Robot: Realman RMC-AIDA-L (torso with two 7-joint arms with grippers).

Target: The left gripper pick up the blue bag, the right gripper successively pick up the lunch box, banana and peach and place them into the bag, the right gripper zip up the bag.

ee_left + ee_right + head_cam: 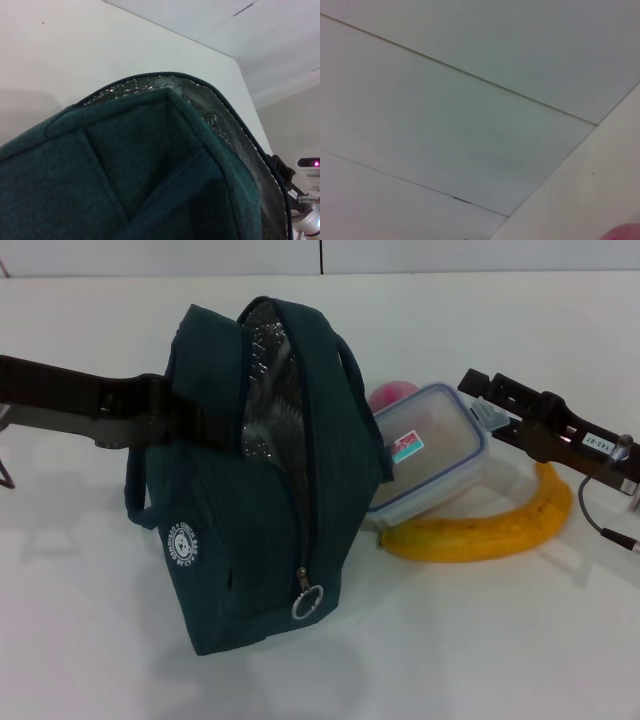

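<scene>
The setting resembles a robot test lab: a plain white table (90,640) carries only a few staged props, backed by bare white wall panels (470,125) with thin seams, without household furnishings.

you get bright, even, diffuse light in the head view, and the white table (90,640) is close to washed out. soft grey shadows lie on it below and to the left of the blue bag (260,530), and a faint one runs under the banana (490,530). the foil lining glints in small specks. the left gripper (185,420) looks smeared and dark against the bag. in the left wrist view the fabric is in shade and soft. the right wrist view is flat, pale and low in contrast.
</scene>
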